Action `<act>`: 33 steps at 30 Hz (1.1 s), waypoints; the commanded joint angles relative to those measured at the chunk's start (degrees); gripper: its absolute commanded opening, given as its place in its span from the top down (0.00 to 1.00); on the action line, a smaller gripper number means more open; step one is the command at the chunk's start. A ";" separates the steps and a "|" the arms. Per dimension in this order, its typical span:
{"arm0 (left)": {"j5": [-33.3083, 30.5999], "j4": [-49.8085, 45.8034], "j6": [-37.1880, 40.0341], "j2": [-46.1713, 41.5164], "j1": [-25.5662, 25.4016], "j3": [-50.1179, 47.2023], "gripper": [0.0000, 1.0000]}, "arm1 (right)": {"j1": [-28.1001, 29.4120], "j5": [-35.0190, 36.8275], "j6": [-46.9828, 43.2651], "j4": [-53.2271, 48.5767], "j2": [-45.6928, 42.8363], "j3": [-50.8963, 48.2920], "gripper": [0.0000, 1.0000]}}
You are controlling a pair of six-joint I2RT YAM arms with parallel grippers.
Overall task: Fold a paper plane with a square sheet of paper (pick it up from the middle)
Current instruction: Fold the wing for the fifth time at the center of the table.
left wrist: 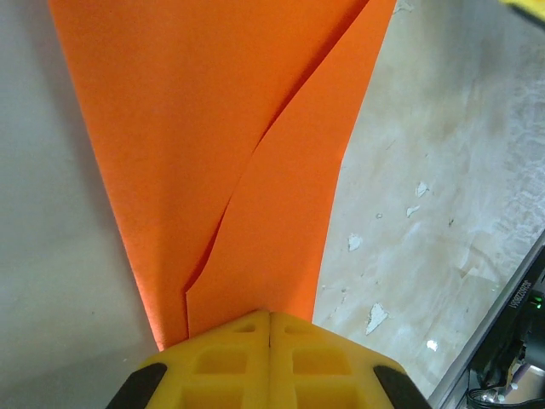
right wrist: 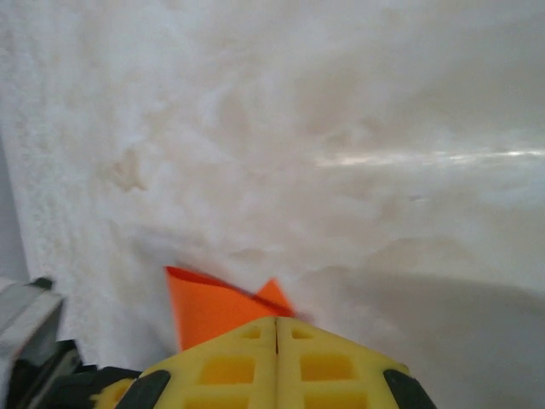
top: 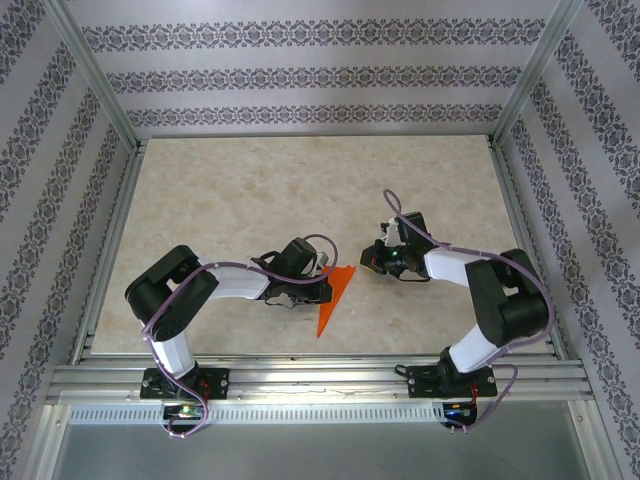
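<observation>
The orange sheet of paper (top: 335, 300) is folded into a narrow triangle between the two arms, its long point toward the near edge. My left gripper (top: 326, 287) is at the paper's left edge. In the left wrist view its yellow jaws (left wrist: 270, 313) are pressed together, and the paper (left wrist: 255, 162) fans out from their tips in two overlapping layers. My right gripper (top: 366, 265) is at the paper's upper tip. Its jaws (right wrist: 277, 319) are also together, with a small corner of the paper (right wrist: 209, 308) spreading from behind their tips.
The beige marbled tabletop (top: 250, 200) stretches behind the arms to patterned walls. An aluminium rail (top: 320, 380) runs along the near edge, and a dark device (left wrist: 511, 341) sits beyond the table edge.
</observation>
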 commanded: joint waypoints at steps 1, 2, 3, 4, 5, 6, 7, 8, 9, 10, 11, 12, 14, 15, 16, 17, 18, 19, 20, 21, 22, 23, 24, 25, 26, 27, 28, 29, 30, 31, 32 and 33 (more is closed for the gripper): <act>-1.00 -6.06 1.52 -0.12 -0.15 -0.92 1.00 | 3.21 1.27 1.92 1.39 -2.71 -2.08 0.97; -0.99 -6.07 1.51 -0.07 -0.15 -0.73 1.00 | 4.17 1.00 2.19 1.77 -2.65 -2.44 0.98; -0.98 -6.18 1.55 0.02 -0.16 -0.54 1.00 | 5.01 1.08 2.54 2.02 -2.38 -2.77 0.97; -0.98 -6.32 1.70 -0.02 -0.15 -0.37 1.00 | 5.72 1.16 2.65 2.41 -2.17 -3.07 0.98; -0.91 -6.33 1.78 -0.07 -0.15 -0.20 1.00 | 6.38 1.17 2.45 2.67 -1.56 -3.18 0.98; -0.90 -6.29 1.82 -0.14 -0.15 -0.20 1.00 | 6.83 1.10 2.27 2.60 -0.93 -3.03 0.98; -0.96 -6.35 1.78 -0.16 -0.15 -0.26 1.00 | 6.99 0.89 2.14 2.58 -0.03 -2.84 0.99; -0.91 -6.30 1.77 -0.24 -0.15 -0.18 1.00 | 7.12 0.42 2.05 3.03 1.06 -2.61 0.99; -0.64 -6.22 1.71 -0.33 -0.22 -0.18 1.00 | 7.13 0.12 2.00 3.28 2.07 -2.33 0.99; -0.31 -6.10 1.64 -0.46 -0.16 -0.14 1.00 | 7.18 0.43 2.04 3.24 2.89 -2.15 1.00; 0.16 -6.04 1.61 -0.71 -0.15 -0.03 1.00 | 7.13 1.35 2.04 2.78 3.78 -1.97 1.00; 0.69 -6.03 1.47 -1.16 -0.15 0.15 1.00 | 7.15 2.69 2.04 1.77 4.55 -1.78 1.00; 0.95 -6.06 1.07 -2.84 -0.15 0.46 1.00 | 7.04 3.99 2.04 1.47 5.47 -2.17 1.00; 0.87 -6.23 0.87 -4.07 -0.15 0.64 1.00 | 6.96 4.46 2.13 1.53 5.82 -2.46 1.00; 0.78 -6.62 0.83 -5.03 -0.15 0.98 0.99 | 6.98 4.63 2.19 1.61 6.10 -2.64 1.00; 0.76 -7.24 0.81 -5.97 -0.15 1.57 0.99 | 6.96 4.52 2.22 1.79 6.45 -2.81 1.00; 0.90 -7.65 0.81 -6.83 -0.15 2.16 0.98 | 7.04 4.30 2.22 2.00 6.66 -2.96 1.00; 1.20 -7.56 0.69 -7.32 -0.15 2.67 0.98 | 7.04 4.16 2.22 2.16 6.76 -3.00 1.00; 1.69 -7.37 0.37 -7.53 -0.15 3.18 0.97 | 7.04 4.07 2.15 2.19 6.86 -3.09 1.00; 2.39 -6.69 -0.08 -7.55 -0.31 3.62 0.97 | 7.04 3.98 2.09 2.14 6.86 -3.09 1.00; 3.07 -5.65 -0.59 -7.41 -0.54 3.84 0.97 | 7.04 4.03 2.04 1.98 6.81 -3.09 1.00; 3.83 -4.61 -1.06 -6.88 -0.81 4.09 0.97 | 7.04 4.07 2.11 1.97 6.73 -3.16 1.00; 4.37 -4.11 -1.45 -6.07 -1.02 4.50 0.97 | 7.04 4.15 2.13 1.97 6.68 -3.18 1.00; 4.61 -3.98 -1.65 -5.16 -1.27 5.04 0.97 | 7.02 4.17 2.18 1.97 6.60 -3.18 1.00; 4.87 -4.08 -1.66 -4.10 -1.48 5.62 0.97 | 7.04 4.09 2.29 1.97 6.59 -3.18 1.00; 4.89 -4.30 -1.83 -3.02 -1.80 6.27 0.97 | 7.04 4.08 2.36 1.97 6.54 -3.18 1.00; 4.85 -4.26 -1.98 -2.15 -2.06 6.80 0.97 | 7.04 3.98 2.39 1.97 6.51 -3.18 1.00; 4.65 -4.58 -2.05 -1.16 -2.34 7.30 0.97 | 7.04 3.99 2.46 1.97 6.51 -3.18 1.00; 4.27 -5.12 -1.89 -0.21 -2.68 7.83 0.97 | 7.04 3.98 2.48 1.97 6.51 -3.26 1.00; 3.72 -6.08 -1.67 0.48 -2.91 8.30 0.97 | 7.04 3.98 2.48 1.89 6.55 -3.27 1.00; 2.50 -7.62 -1.15 1.15 -3.13 8.74 0.97 | 7.09 3.98 2.48 1.90 6.44 -3.34 1.00; 1.36 -9.04 -0.73 1.70 -3.30 8.94 0.97 | 7.12 3.98 2.48 1.88 6.42 -3.43 1.00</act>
